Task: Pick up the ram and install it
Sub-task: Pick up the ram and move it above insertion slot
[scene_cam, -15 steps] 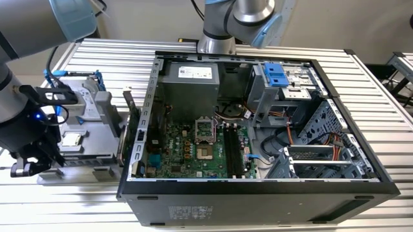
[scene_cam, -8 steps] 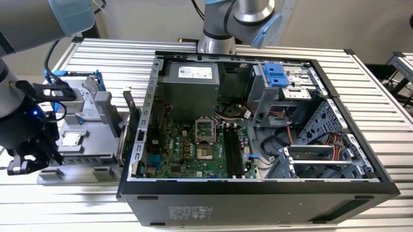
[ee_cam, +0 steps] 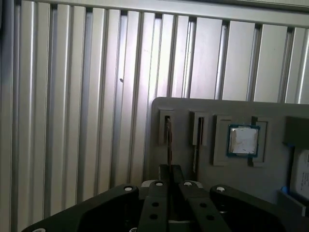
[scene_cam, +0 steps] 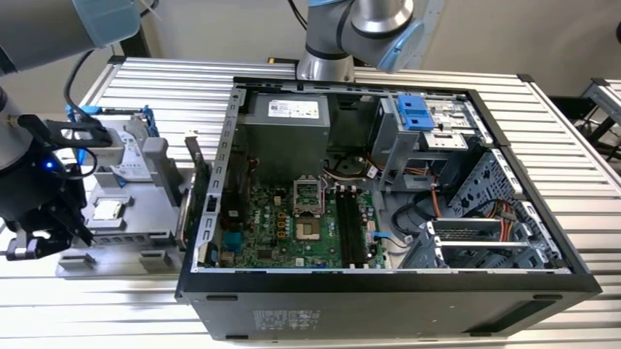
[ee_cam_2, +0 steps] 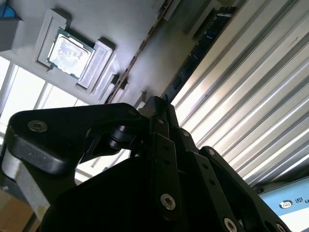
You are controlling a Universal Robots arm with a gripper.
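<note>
The ram (ee_cam: 168,137) is a thin stick held on edge above a slot of the grey parts tray (ee_cam: 193,106). In the second wrist view the ram (ee_cam_2: 203,48) shows as a long dark board. My gripper (ee_cam: 170,170) is down at the near end of that stick, its two fingers drawn together around the edge. It is also in the second wrist view (ee_cam_2: 158,104). In the exterior view the gripper (scene_cam: 29,247) hangs low over the tray (scene_cam: 116,251) at the exterior view's left. The motherboard's black slots (scene_cam: 351,225) lie inside the open computer case.
A second stick (ee_cam: 199,140) stands in the neighbouring slot. A processor chip (ee_cam: 243,141) sits in a recess of the tray. A drive in a blue frame (scene_cam: 107,138) is at the tray's back. The case wall (scene_cam: 209,211) rises between tray and motherboard.
</note>
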